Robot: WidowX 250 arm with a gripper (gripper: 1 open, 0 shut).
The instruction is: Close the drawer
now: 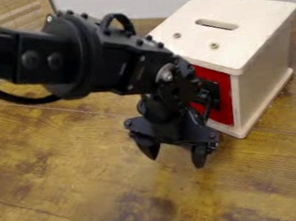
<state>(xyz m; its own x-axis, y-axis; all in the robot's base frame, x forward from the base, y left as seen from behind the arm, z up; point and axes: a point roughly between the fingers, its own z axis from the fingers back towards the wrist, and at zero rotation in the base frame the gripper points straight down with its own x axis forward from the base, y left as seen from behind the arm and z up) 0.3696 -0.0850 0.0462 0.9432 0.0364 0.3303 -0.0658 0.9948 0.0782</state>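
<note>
The end effector (177,151) is positioned low over the worktop (66,197), its two dark fingertips pointing down and standing spread apart, with nothing visible between them. Directly behind it, and partly hidden by it, is the drawer (224,112): a glossy red front set inside a pale wooden cube (262,64). The black handle (214,95) shows just beside the end effector's upper body; whether the two touch cannot be determined. How far the drawer stands out of the cube cannot be determined either, since the arm (84,54) covers its left portion. The cube's near vertical edge runs down just beyond the drawer front, and its top panel overhangs the side wall slightly with a crisp, straight edge. Open room lies in front of the end effector and to the picture's left below the arm, where bare boards extend to the frame edge. The top panel is smooth and matt, with a rounded-end slot (217,24) and small round brass-coloured fittings (215,45). The worktop is brown wood with visible grain, darker patches and narrow seams. The arm is black, with rounded housings and recessed round fasteners; a dark cable loops beneath it. A slatted pale wooden item (12,12) lies behind the arm, at upper left.
</note>
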